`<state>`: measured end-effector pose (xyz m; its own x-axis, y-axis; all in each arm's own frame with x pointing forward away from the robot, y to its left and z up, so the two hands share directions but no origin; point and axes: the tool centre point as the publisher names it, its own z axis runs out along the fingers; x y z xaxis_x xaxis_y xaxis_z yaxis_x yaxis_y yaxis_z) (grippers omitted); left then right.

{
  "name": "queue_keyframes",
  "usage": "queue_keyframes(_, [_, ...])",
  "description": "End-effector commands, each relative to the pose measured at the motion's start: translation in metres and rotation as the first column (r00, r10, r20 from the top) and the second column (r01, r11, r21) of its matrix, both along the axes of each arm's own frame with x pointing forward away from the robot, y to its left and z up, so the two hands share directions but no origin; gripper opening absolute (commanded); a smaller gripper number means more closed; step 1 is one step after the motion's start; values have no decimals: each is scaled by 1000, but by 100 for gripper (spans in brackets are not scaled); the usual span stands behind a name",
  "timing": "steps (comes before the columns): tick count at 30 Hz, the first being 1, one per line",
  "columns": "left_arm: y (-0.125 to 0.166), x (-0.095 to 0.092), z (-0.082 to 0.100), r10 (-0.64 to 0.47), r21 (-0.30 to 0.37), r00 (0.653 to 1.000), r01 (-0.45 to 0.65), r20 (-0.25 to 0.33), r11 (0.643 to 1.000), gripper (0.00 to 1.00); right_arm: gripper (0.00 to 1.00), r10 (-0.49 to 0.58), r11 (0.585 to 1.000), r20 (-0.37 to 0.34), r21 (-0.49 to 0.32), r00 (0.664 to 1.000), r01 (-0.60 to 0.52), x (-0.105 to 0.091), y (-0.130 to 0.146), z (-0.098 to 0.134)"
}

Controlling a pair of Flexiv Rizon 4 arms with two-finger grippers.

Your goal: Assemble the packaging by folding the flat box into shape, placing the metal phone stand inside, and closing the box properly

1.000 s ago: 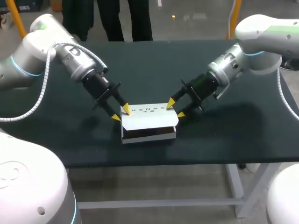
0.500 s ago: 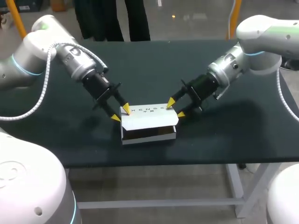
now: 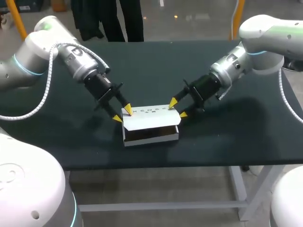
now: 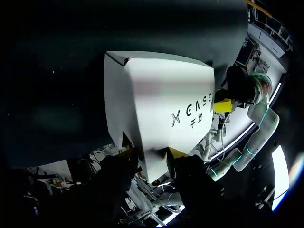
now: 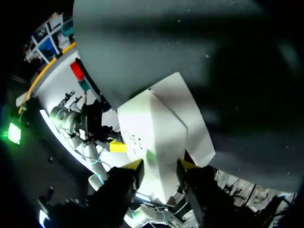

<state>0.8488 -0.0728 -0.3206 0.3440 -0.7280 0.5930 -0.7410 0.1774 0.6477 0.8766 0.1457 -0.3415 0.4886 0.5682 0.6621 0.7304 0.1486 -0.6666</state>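
The white box [image 3: 150, 124] sits folded into shape on the dark table [image 3: 151, 66], towards its near edge and about midway between left and right. Its lid [image 3: 149, 113] is lowered but not home: a dark gap shows along the near front. We judge this to be the closing step. The two grippers hold opposite ends so the lid can be steadied and brought down evenly, not twisted from one side.

The left gripper [image 3: 122, 115] is at the box's left end. In its wrist view the end of the white card lies between the yellow tips, with both of them against it, so we read it as clamped on the box. The right gripper [image 3: 178, 108] is at the right end and is clamped the same way (its wrist view shows the card wedged between both tips).

We cannot see the metal phone stand. The gap is too dark to tell whether it lies inside.

The left arm [image 3: 42, 52] comes in from the far left and the right arm [image 3: 265, 42] from the far right. Both slope down and inward, and their wrists angle towards each other over the box.
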Motion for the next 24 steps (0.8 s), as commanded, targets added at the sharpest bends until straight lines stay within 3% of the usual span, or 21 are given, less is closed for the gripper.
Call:
queue_keyframes(1, [-7,5,1,-12,0,1000,12,-7,1000,42,49,23,1000,-19,16,1000,-23,5,5,0])
queue_keyframes(24, [-7,12,5,-11,27,999,12,-30,1000,42,49,33,999,-43,27,999,-32,10,0,5])
